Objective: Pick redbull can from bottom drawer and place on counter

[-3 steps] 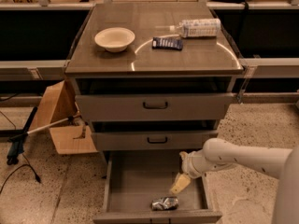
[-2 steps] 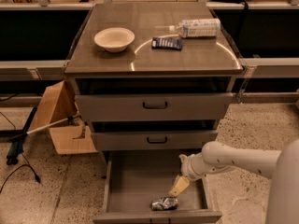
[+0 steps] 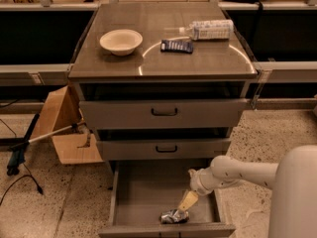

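Observation:
The redbull can (image 3: 174,216) lies on its side, dented and shiny, near the front edge of the open bottom drawer (image 3: 138,192). My gripper (image 3: 186,201) reaches down into the drawer from the right on a white arm, its yellowish fingertips right above and touching the can's right end. The counter (image 3: 163,58) is the glossy grey-brown cabinet top above.
On the counter stand a cream bowl (image 3: 121,40), a flat dark blue packet (image 3: 177,45) and a clear plastic bottle (image 3: 209,29) lying on its side. Two closed drawers with black handles (image 3: 164,112) sit above. A cardboard box (image 3: 64,128) and a cable lie on the floor at left.
The gripper has moved a little down and left toward the can. The can has not moved.

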`<state>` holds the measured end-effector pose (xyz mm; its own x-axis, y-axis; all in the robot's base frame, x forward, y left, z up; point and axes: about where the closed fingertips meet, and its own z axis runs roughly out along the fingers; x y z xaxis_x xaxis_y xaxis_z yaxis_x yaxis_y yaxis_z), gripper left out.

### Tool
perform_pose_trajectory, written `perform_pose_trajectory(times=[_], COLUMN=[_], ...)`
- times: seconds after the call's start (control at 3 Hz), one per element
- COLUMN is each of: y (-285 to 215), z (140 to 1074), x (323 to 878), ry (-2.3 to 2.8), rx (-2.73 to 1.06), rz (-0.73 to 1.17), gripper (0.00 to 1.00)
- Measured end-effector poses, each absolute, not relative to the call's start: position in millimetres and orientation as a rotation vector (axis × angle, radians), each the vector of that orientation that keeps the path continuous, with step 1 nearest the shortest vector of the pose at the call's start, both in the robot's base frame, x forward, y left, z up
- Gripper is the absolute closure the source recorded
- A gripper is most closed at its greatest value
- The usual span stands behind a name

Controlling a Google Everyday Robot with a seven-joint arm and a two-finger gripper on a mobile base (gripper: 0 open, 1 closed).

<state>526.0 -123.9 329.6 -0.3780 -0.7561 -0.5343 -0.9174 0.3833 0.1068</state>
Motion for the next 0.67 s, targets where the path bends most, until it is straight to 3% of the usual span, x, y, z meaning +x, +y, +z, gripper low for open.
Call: perform_pose_trajectory(times=[0.67], y=[-121.8], z=[283.0], x=[523.6], ry=[2.303], rx=[-1.42], rz=[0.592], gripper=[0.0])
